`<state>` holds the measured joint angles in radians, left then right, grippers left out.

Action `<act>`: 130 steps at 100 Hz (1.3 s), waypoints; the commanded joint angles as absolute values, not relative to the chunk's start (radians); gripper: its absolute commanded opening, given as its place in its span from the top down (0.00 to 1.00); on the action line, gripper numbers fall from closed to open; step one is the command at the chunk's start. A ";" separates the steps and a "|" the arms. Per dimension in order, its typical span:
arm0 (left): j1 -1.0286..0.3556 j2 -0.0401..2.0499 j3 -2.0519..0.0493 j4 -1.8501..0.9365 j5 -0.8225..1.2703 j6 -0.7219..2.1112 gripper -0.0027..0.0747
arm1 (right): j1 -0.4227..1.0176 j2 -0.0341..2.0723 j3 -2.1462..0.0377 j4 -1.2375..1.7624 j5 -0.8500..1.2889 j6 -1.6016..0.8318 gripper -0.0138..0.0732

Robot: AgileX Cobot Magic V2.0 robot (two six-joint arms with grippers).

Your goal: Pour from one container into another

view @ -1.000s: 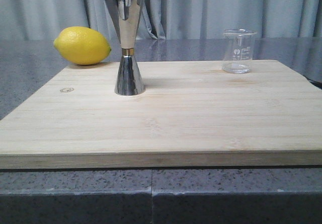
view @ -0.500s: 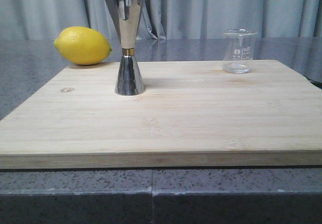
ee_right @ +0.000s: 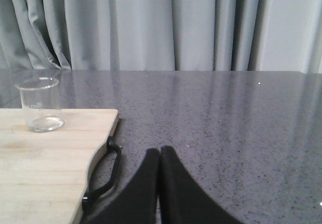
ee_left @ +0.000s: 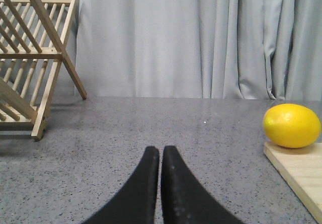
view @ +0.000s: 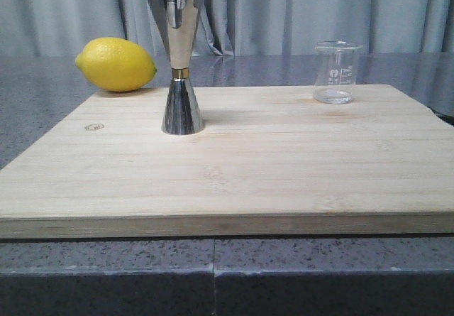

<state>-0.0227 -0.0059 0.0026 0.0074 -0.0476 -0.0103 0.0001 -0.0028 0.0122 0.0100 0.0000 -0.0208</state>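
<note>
Grey curtains back a wooden board holding beaker near its far right corner; with both grippers pressed together, spread the right one first, then grasp squarely.

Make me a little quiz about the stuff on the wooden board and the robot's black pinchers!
1. True or false: the lemon sits in the middle of the cutting board.
2. Which stands taller, the steel jigger or the glass beaker?
3. Pick one: the right gripper is (a) holding the beaker, (b) shut and holding nothing, (c) wide open.

Key
1. False. It lies at the board's far left corner, next to the jigger.
2. The jigger.
3. (b). Its fingers are closed together over the grey counter, away from the beaker. The left gripper is shut and holding nothing too.
</note>
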 commanded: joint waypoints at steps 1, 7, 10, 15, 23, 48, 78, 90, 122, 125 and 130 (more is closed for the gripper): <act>-0.027 -0.028 0.032 0.000 -0.131 -0.012 0.99 | -0.006 -0.007 0.021 -0.028 -0.036 -0.015 0.92; -0.027 -0.028 0.032 0.000 -0.131 -0.012 0.99 | -0.006 -0.015 0.021 -0.032 -0.033 -0.015 0.92; -0.027 -0.028 0.032 0.000 -0.131 -0.012 0.99 | -0.006 -0.018 0.021 -0.034 -0.033 -0.015 0.92; -0.027 -0.028 0.032 0.000 -0.131 -0.012 0.99 | -0.006 -0.023 0.021 -0.034 -0.028 -0.015 0.92; -0.027 -0.028 0.032 0.000 -0.131 -0.012 0.99 | -0.006 -0.027 0.021 -0.037 -0.026 -0.015 0.92; -0.027 -0.028 0.032 0.000 -0.131 -0.012 0.99 | -0.006 -0.027 0.021 -0.042 0.026 -0.015 0.92; -0.027 -0.028 0.032 0.000 -0.131 -0.012 0.99 | -0.006 -0.027 0.021 -0.042 0.016 -0.015 0.92; -0.027 -0.028 0.032 0.000 -0.131 -0.012 0.99 | -0.006 -0.027 0.021 -0.042 0.016 -0.015 0.92; -0.027 -0.028 0.032 0.000 -0.131 -0.012 0.99 | -0.006 -0.027 0.021 -0.042 0.016 -0.015 0.92; -0.027 -0.028 0.032 0.000 -0.131 -0.012 0.99 | -0.006 -0.027 0.021 -0.042 0.016 -0.015 0.92; -0.027 -0.028 0.032 0.000 -0.131 -0.012 0.99 | -0.006 -0.027 0.021 -0.042 0.016 -0.015 0.92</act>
